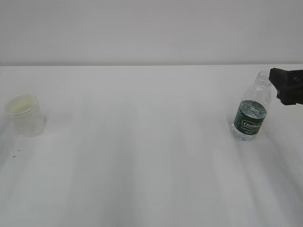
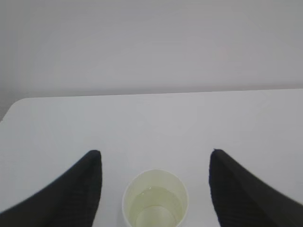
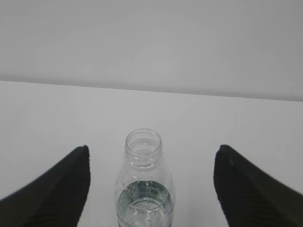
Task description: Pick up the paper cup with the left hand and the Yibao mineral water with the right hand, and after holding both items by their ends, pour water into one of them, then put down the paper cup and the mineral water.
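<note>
I am working with the white table as my landmark. The paper cup is standing upright near the table's left edge, and it is looking like there is already some water inside. The Yibao mineral water is standing upright near the table's right edge, uncapped. My left hand is hanging back from the cup with both fingers wide apart, gripping nothing. My right hand is doing the same around the bottle neck, not touching it. I am judging this as either the pick-up or the release step; for picking, I am needing to lower and close both hands.
</note>
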`<control>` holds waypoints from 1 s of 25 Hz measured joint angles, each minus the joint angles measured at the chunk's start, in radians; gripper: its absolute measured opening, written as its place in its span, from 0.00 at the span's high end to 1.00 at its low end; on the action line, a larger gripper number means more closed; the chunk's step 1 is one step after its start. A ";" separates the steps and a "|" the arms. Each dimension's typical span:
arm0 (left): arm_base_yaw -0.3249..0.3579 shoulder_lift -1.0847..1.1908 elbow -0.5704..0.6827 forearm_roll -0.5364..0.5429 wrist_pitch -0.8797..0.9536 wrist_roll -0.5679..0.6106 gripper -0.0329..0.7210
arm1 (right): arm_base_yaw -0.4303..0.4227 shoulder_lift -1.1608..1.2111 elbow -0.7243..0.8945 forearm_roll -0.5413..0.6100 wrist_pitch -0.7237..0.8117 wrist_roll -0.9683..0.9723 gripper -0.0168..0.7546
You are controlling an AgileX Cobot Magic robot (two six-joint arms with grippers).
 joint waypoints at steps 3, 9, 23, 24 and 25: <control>0.000 -0.035 -0.038 0.000 0.080 0.000 0.29 | 0.000 -0.032 -0.023 0.000 0.066 -0.003 0.19; 0.000 -0.089 -0.066 0.005 0.154 0.002 0.29 | 0.000 -0.054 -0.048 0.000 0.170 -0.003 0.21; 0.000 -0.184 -0.069 0.007 0.261 0.002 0.29 | 0.000 -0.126 -0.121 0.000 0.319 -0.003 0.21; 0.000 -0.197 -0.069 0.007 0.266 0.002 0.29 | 0.000 -0.131 -0.121 0.000 0.324 -0.003 0.21; 0.000 -0.207 -0.069 0.007 0.272 0.002 0.29 | 0.000 -0.138 -0.121 0.000 0.333 -0.003 0.21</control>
